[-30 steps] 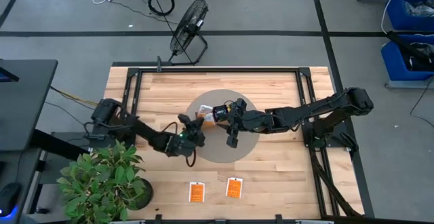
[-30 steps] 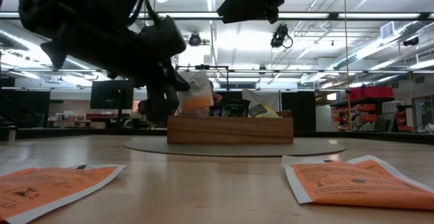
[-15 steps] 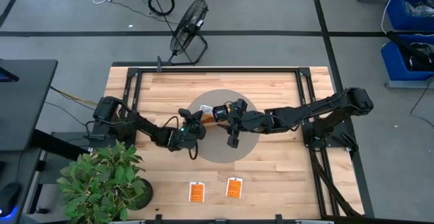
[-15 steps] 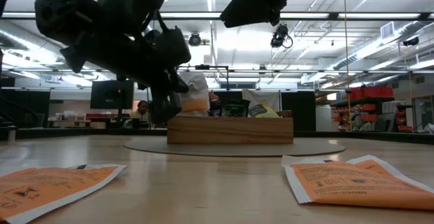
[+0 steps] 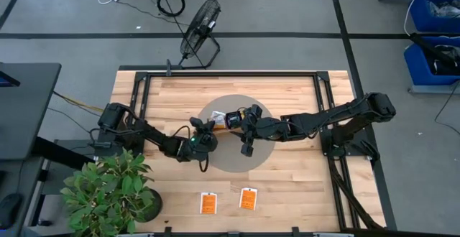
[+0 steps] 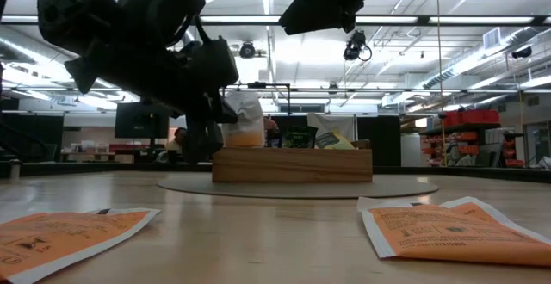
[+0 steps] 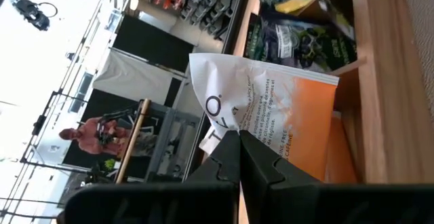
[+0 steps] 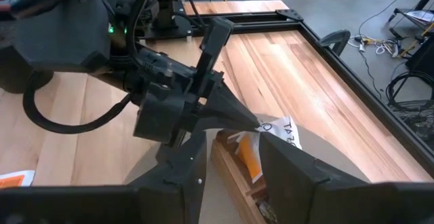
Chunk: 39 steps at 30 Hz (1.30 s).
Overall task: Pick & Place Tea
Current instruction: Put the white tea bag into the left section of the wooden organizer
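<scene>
My left gripper [image 5: 206, 128] is shut on a white-and-orange tea packet [image 6: 243, 119] at the left end of the wooden tray [image 6: 293, 164]. That packet [image 7: 271, 108] stands in the tray's end compartment. Dark and yellow-green packets [image 7: 298, 37] fill the compartments beyond it. My right gripper [image 5: 246, 149] hangs open above the round grey mat [image 5: 231, 159], on the tray's near side, and touches nothing. Two orange packets [image 5: 208, 203] [image 5: 248, 198] lie flat near the table's near edge. My left gripper pinches the packet's white upper part [image 7: 227, 119] between its two fingers [image 7: 234, 157]. It comes from the table's left, slanting down. The packet stands upright, and its orange lower part [image 7: 313, 132] sits inside the tray's end compartment.
The tray stands on the grey mat in the table's middle. A potted plant [image 5: 108, 192] sits at the near left corner, beside the left arm. A fan [image 5: 200, 23] stands on the floor beyond the far edge. Bare wood shows around the two orange packets [image 6: 69, 231] [image 6: 456, 231].
My left gripper has shifted slightly toward the far edge and the tray, still shut on the packet. The packet now stands a little lower at the tray's left end. My right arm has kept still.
</scene>
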{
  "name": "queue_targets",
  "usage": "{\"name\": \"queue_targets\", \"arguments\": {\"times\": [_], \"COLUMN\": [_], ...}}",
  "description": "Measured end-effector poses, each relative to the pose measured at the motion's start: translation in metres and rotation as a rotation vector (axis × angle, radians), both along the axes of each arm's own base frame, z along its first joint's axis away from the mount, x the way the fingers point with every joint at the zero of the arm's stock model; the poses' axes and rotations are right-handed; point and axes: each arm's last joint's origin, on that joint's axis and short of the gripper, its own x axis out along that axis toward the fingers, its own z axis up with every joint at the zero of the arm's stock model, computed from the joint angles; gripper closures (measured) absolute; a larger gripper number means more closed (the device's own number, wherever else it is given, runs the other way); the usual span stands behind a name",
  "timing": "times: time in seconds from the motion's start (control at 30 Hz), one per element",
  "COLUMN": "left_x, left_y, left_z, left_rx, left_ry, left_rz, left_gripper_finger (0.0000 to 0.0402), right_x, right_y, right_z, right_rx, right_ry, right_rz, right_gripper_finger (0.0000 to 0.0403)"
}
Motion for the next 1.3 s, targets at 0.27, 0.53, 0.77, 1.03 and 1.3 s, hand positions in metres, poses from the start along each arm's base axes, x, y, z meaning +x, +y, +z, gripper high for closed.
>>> {"name": "queue_targets", "arguments": {"times": [0.27,0.53,0.77,1.03,1.3], "left_x": [0.0006,-0.0001,0.0005,0.0003,-0.0004], "left_y": [0.0046,0.0045,0.0031,0.0032,0.0039], "left_z": [-0.0001,-0.0018,-0.0024,-0.0028,-0.0017], "left_rx": [0.003,0.0,-0.043,-0.045,-0.021], "left_ry": [0.007,0.028,0.0,0.001,-0.012], "left_rz": [0.014,0.004,-0.026,-0.024,0.016], "left_gripper_finger": [0.0399,0.0399,0.0378,0.0319,0.0268], "right_x": [0.0001,0.0002,0.0002,0.0002,0.0002], "right_y": [0.0004,0.0009,0.0009,0.0009,0.0009], "right_z": [0.0001,0.0001,0.0001,0.0,-0.0001], "right_rx": [0.008,0.018,0.019,0.02,0.019], "right_ry": [-0.002,-0.002,-0.002,-0.002,0.0], "right_rz": [0.006,0.021,0.021,0.02,0.02], "right_gripper_finger": [0.0259,0.0259,0.0259,0.0259,0.0259]}}
